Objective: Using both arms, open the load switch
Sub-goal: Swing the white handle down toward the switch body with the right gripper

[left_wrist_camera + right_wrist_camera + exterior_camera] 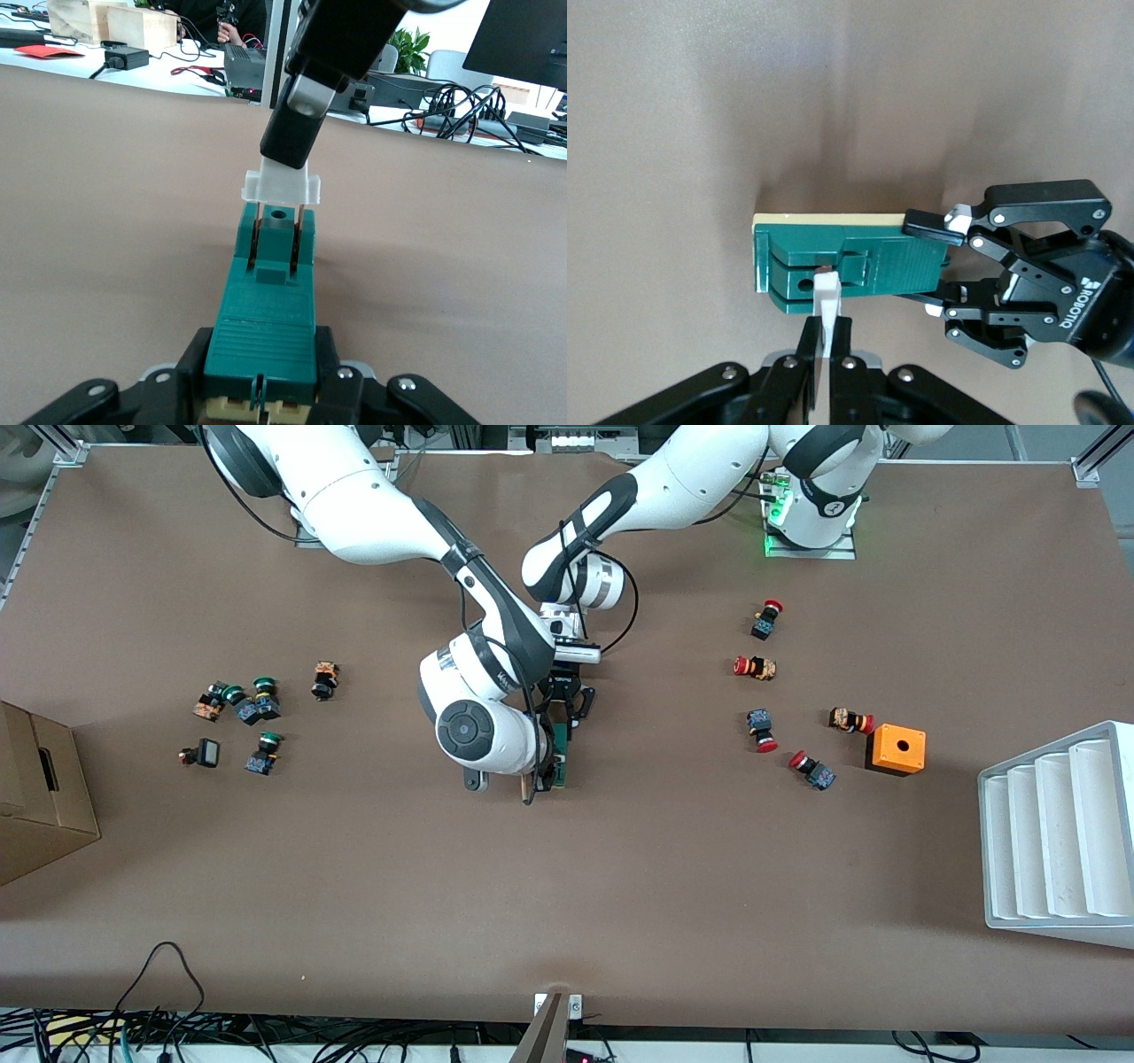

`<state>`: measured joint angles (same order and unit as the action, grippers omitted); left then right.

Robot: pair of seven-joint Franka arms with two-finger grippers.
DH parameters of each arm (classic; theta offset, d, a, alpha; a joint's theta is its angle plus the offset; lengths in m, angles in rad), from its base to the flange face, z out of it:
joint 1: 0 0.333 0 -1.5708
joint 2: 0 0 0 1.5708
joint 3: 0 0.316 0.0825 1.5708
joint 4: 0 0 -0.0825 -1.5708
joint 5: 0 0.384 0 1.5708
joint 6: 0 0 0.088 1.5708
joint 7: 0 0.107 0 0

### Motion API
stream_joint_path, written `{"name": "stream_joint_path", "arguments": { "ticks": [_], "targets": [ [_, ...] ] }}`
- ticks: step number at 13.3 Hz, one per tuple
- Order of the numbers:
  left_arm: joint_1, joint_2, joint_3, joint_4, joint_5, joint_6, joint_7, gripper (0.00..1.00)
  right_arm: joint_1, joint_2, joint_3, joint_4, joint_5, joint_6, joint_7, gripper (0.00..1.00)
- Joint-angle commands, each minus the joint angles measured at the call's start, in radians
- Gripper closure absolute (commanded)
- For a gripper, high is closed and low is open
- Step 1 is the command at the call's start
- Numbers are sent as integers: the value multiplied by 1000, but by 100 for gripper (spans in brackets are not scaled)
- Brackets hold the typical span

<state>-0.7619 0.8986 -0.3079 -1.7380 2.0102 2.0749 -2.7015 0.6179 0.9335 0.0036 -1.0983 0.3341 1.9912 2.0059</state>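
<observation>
The dark-green load switch [562,753] lies on the brown table at its middle, under both hands. My left gripper [263,359] is shut on the block's ribbed end [266,301]. My right gripper [827,332] is shut on the white tab [826,297] at the block's other end. In the left wrist view the tab [282,187] stands a little above the green body, with two thin pins running down into it. The right wrist view shows the switch [895,261] on its side with the left gripper [926,263] clamped on one end.
Red-capped push buttons [755,667] and an orange cube with a hole [895,749] lie toward the left arm's end, next to a white stepped rack [1059,837]. Green-capped buttons [252,708] and a cardboard box [40,797] are toward the right arm's end.
</observation>
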Motion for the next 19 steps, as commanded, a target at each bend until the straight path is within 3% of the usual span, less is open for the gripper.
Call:
{"name": "stream_joint_path", "arguments": {
  "ticks": [1,19],
  "targets": [
    [-5,16,1,26,24,2,-31,57,3,-44,15,-84,-20,6,-9,93],
    [-4,14,1,28,21,2,-32,57,5,-90,78,-169,-104,26,1,86]
  ]
}}
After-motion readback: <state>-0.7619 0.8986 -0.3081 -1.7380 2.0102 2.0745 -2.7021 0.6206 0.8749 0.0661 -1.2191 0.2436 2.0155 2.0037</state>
